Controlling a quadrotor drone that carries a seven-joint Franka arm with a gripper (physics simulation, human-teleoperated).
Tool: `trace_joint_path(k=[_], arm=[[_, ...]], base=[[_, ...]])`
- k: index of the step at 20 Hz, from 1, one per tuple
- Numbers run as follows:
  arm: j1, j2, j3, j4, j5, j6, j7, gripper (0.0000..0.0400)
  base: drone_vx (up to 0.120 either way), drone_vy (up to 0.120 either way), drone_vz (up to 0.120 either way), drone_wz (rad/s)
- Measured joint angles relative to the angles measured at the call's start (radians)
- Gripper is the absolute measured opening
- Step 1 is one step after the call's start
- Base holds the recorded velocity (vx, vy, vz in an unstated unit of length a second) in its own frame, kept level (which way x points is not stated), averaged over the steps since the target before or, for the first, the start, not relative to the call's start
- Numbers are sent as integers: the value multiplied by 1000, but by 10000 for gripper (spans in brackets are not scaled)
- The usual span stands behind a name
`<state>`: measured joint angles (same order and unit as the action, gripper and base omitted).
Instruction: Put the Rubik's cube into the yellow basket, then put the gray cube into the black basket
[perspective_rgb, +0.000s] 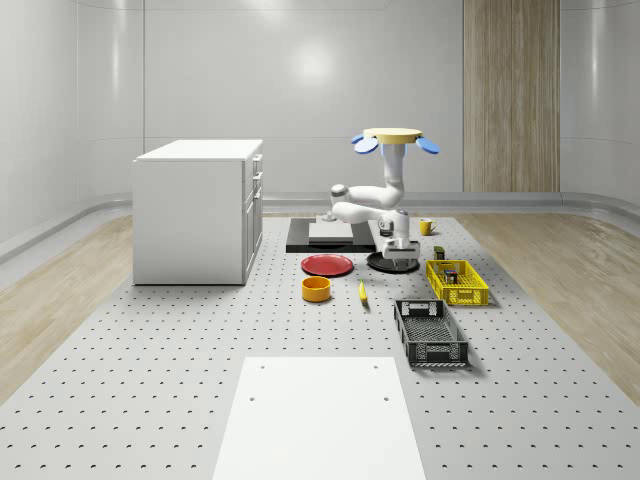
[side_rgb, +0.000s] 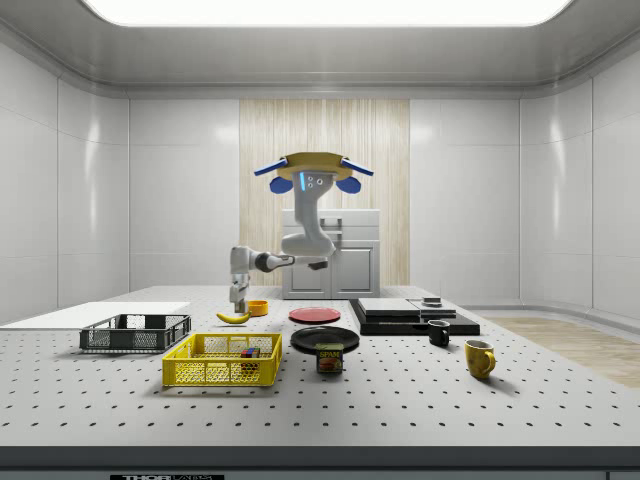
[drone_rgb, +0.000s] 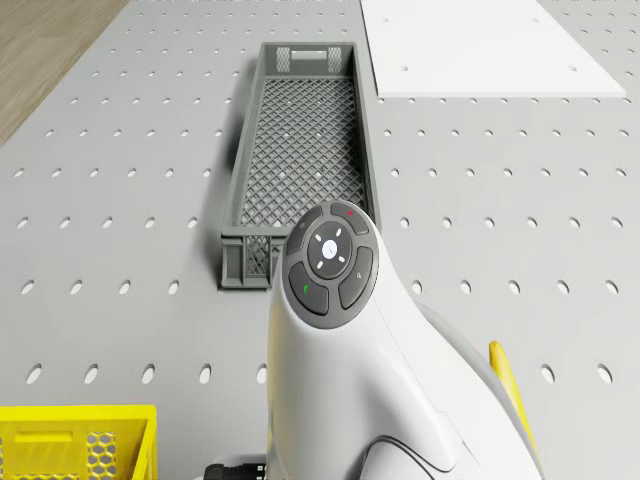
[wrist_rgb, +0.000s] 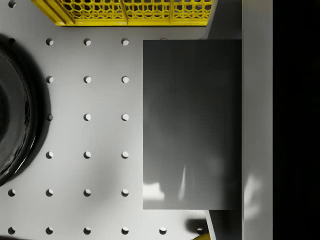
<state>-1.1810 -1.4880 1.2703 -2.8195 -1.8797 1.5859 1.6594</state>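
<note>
While the drone (perspective_rgb: 391, 134) hovers over the worktop (perspective_rgb: 150, 380) beside the yellow basket (perspective_rgb: 457, 283), I see the gray cube (wrist_rgb: 192, 125) close under the end effector (perspective_rgb: 400, 262), cannot tell whether it is gripped, and judge it rigid, smooth-sided and best pinched across opposite flat faces.

Rubik's cube (side_rgb: 247, 352) lies inside the yellow basket (side_rgb: 222, 361) — black basket (perspective_rgb: 430, 332) sits just beside it — mesh-walled, upright.

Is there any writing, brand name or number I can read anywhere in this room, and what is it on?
No text reads clearly.
Small can beside the black plate: label too small to read.
Strip at the table's front edge: lettering cut off, unreadable.
Button pad on the arm: only symbols, no words.
</note>
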Motion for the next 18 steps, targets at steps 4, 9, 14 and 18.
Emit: trace_joint_path(k=[4, 9, 14, 18], arm=[[-1, -3, 2, 0, 3, 3, 1, 250], [-2, -7, 3, 0, 5, 6, 2, 250], [-3, -11, 4, 0, 7, 10, 3, 250], [-4, -14, 4, 0, 8, 12, 4, 250]], base=[[120, 120, 0, 0], [120, 48, 0, 0], [120, 0, 0, 0], [120, 70, 0, 0]])
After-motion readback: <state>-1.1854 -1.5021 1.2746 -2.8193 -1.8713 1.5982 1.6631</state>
